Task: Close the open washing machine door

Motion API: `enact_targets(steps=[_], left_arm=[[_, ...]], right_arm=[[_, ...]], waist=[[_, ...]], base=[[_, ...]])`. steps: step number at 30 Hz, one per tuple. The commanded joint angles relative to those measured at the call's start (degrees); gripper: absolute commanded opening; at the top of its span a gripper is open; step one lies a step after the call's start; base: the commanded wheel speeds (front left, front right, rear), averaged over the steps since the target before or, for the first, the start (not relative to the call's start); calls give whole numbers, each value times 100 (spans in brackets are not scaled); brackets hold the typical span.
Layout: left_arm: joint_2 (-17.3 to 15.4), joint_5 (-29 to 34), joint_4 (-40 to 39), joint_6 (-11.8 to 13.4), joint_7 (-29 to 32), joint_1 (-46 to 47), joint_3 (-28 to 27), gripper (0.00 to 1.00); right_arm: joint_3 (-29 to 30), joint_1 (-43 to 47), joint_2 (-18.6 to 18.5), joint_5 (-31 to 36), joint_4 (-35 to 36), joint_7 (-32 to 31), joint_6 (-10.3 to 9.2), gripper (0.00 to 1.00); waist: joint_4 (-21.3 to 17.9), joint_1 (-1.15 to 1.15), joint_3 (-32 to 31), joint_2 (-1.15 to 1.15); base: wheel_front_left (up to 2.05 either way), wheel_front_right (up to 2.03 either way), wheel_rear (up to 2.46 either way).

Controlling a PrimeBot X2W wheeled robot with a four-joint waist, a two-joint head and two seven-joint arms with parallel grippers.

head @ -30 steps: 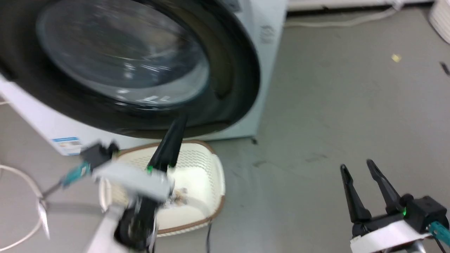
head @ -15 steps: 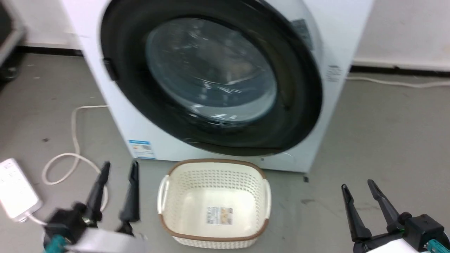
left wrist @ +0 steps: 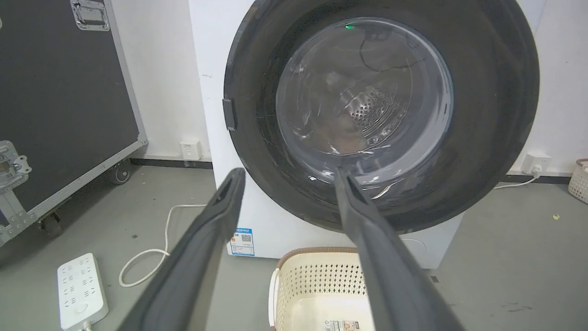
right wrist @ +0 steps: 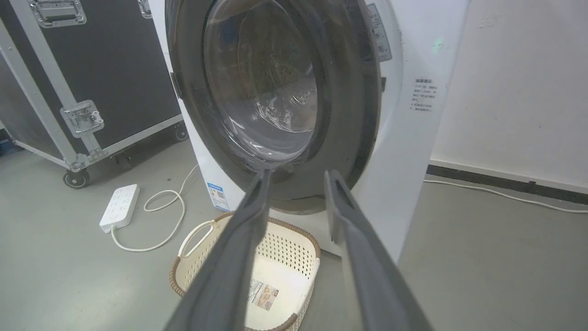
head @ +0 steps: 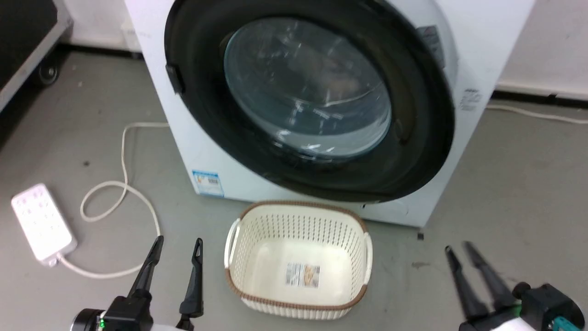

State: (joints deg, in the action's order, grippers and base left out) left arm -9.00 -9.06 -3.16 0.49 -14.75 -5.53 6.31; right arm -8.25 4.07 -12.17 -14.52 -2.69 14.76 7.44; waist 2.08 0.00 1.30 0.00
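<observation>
The left claw sits at the lower left of the head view, its two long dark fingers spread apart and pointing up. The right claw sits at the lower right, slightly blurred, fingers parted more narrowly and leaning left.

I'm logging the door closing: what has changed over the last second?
The left gripper pulled back from the lower rim of the washing machine door, above the basket, to the lower left, fingers now apart. The head camera swung too. The right gripper stayed low and is closing; the door still lies flat against the machine, the basket before it.
</observation>
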Motion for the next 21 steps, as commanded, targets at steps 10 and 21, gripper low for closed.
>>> enact_targets(steps=[10, 21], left_arm=[[392, 225, 9, -52, -25, 469, 106, 100], [594, 130, -127, -19, -25, 904, 283, 100]], right_arm=[[-893, -1465, -1177, -599, 57, -66, 5, 0], [-1325, -3527, -2398, -1766, -1071, -465, 5, 0]], waist=[[618, 0, 1055, 0], [1128, 0, 1738, 0]], base=[[0, 0, 0], [0, 0, 0]])
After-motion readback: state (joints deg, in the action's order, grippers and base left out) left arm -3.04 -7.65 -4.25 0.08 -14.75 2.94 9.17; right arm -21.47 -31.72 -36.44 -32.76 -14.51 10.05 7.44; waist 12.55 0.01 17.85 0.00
